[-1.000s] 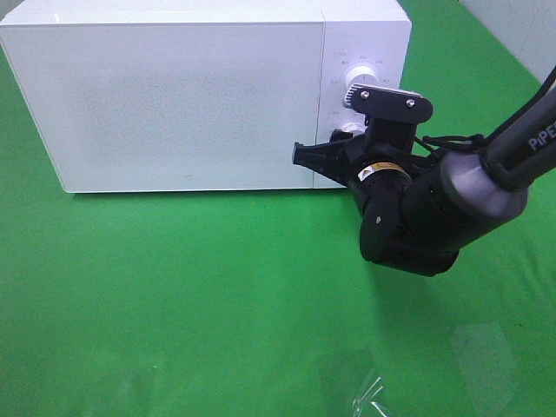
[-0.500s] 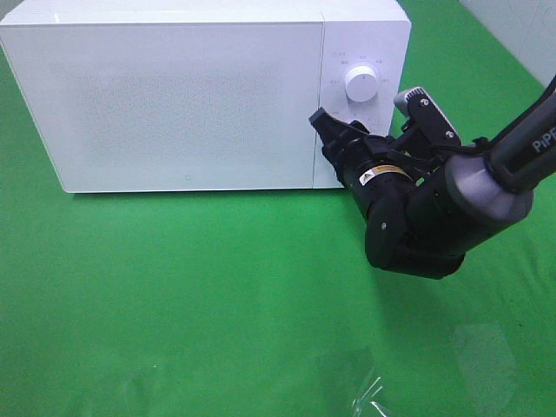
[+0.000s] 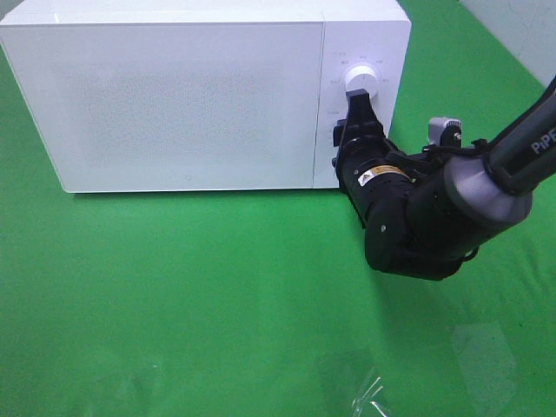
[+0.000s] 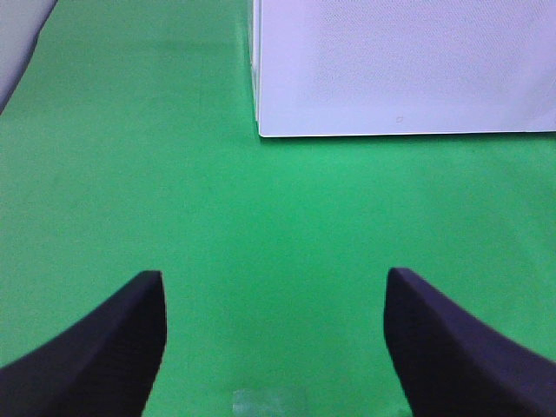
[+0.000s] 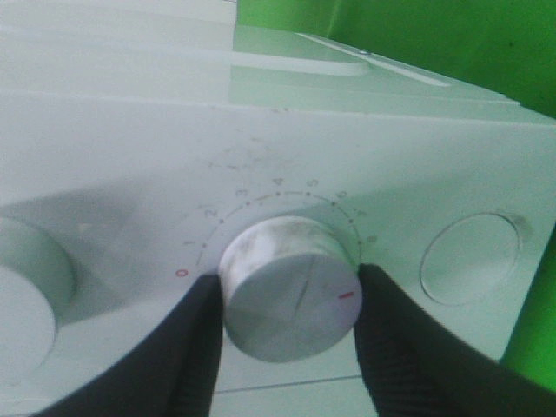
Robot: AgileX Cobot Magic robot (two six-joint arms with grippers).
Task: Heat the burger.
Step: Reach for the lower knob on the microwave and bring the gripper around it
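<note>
Knob (image 5: 285, 282) at 3 o'clock of microwave (image 3: 174, 95) front, clamped by right gripper (image 5: 288, 306); we see left gripper (image 4: 274, 343) spread apart above green table (image 4: 130, 174)

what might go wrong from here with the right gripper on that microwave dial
1. The right gripper pinches the dial only at its rim, so the fingers could slip when it turns.
2. The dial's red mark points toward the high end of the numbered scale, so further turning may overheat the food.
3. The microwave door is shut and opaque. No burger shows, so it might run empty.
</note>
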